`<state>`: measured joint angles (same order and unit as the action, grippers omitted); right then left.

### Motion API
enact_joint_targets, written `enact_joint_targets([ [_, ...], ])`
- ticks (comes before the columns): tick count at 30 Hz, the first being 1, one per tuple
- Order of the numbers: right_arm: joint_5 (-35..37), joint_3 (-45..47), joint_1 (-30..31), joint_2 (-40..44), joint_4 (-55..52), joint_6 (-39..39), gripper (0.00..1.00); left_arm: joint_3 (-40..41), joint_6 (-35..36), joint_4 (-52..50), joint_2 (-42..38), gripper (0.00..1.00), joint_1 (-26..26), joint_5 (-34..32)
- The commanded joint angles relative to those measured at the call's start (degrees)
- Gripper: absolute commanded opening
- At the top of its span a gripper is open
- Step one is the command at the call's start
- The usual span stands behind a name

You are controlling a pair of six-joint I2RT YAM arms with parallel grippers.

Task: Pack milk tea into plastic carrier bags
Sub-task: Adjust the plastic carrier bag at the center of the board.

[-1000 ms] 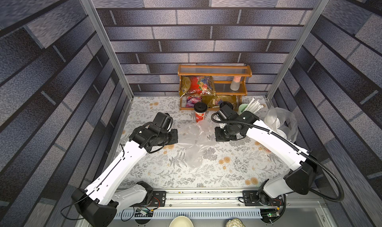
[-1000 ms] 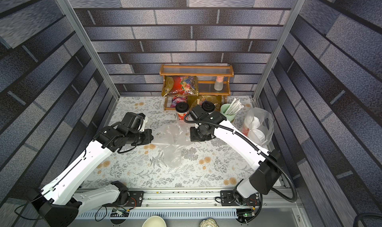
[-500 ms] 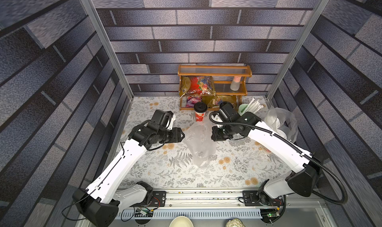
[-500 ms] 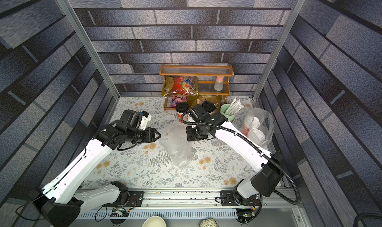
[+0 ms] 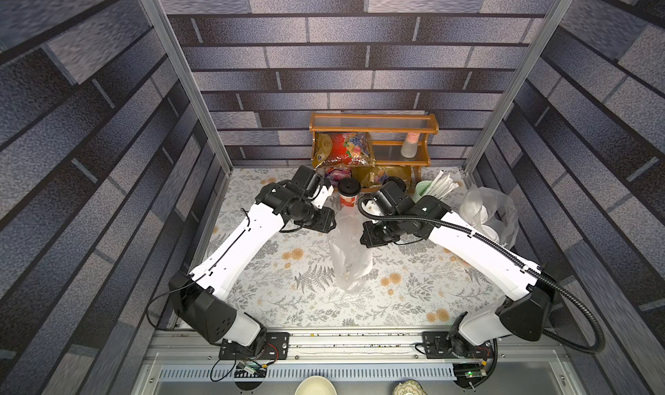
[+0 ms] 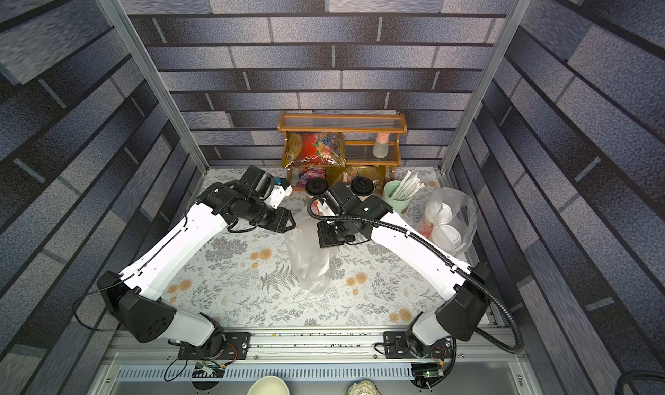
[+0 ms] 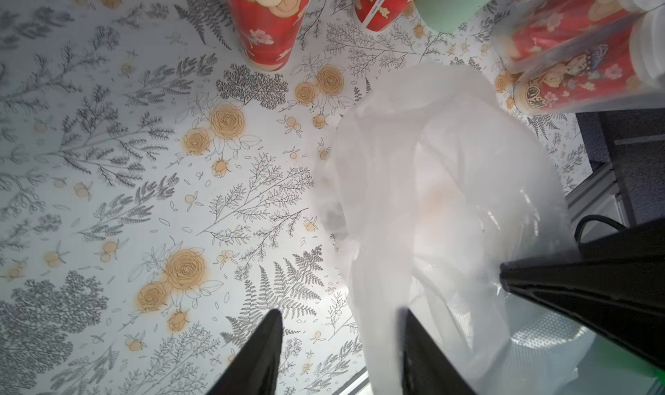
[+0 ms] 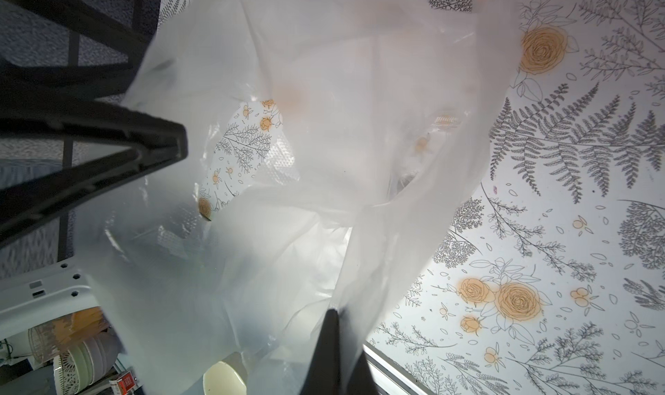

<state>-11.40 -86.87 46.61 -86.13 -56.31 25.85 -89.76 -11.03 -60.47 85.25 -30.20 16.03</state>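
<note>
My right gripper [image 8: 331, 325] is pinched shut on the clear carrier bag [image 5: 349, 256], which hangs over the middle of the table [image 5: 288, 303]. My left gripper [image 7: 340, 312] is spread at its film (contact unclear). A black-lidded cup [image 5: 348, 191] stands just behind, its base veiled.

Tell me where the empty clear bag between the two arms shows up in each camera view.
In a top view: clear bag, centre of the flowered tablecloth.
In a top view: bag, same spot.
Left wrist: bag just beyond the left end effector.
Right wrist: bag fills most of the frame, pinched by the right end effector.
Shared landmark: that flowered tablecloth.
</note>
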Motion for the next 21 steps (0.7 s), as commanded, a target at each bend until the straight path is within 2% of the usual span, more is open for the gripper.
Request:
enact_joint_targets([
  [1,2.32,-0.26,0.37,1.09,-0.70,-0.11,0.00,0.99,-1.10,-1.42,-1.48,0.29,1.19,1.94],
  [4,4.81,1.05,0.46,2.21,-0.32,0.83,0.00,5.08,-5.56,2.49,-4.39,0.08,2.58,4.56],
  [5,4.90,1.25,0.42,2.49,0.08,1.15,0.00,6.59,-6.93,3.92,-5.58,0.05,3.06,5.59],
  [7,4.58,1.68,0.44,2.93,1.24,1.79,0.00,9.20,-9.78,7.47,-7.98,0.00,4.00,7.10],
  [9,4.27,1.93,0.45,2.90,2.23,2.14,0.02,11.47,-12.49,11.02,-10.15,0.00,4.74,9.10],
  [11,4.25,1.72,0.43,2.51,2.52,2.20,0.16,13.46,-14.95,13.99,-11.55,0.00,4.88,10.21],
  [14,4.61,0.84,0.32,2.10,2.52,2.27,0.28,14.90,-16.96,15.74,-12.42,0.00,4.71,10.53],
  [16,5.26,-0.08,0.43,2.24,2.53,2.41,0.43,15.76,-17.51,16.46,-12.98,0.00,4.62,10.08],
  [21,10.02,-4.52,0.00,2.71,0.42,1.09,0.55,16.77,-18.71,18.11,-13.84,0.00,4.79,10.90],
])
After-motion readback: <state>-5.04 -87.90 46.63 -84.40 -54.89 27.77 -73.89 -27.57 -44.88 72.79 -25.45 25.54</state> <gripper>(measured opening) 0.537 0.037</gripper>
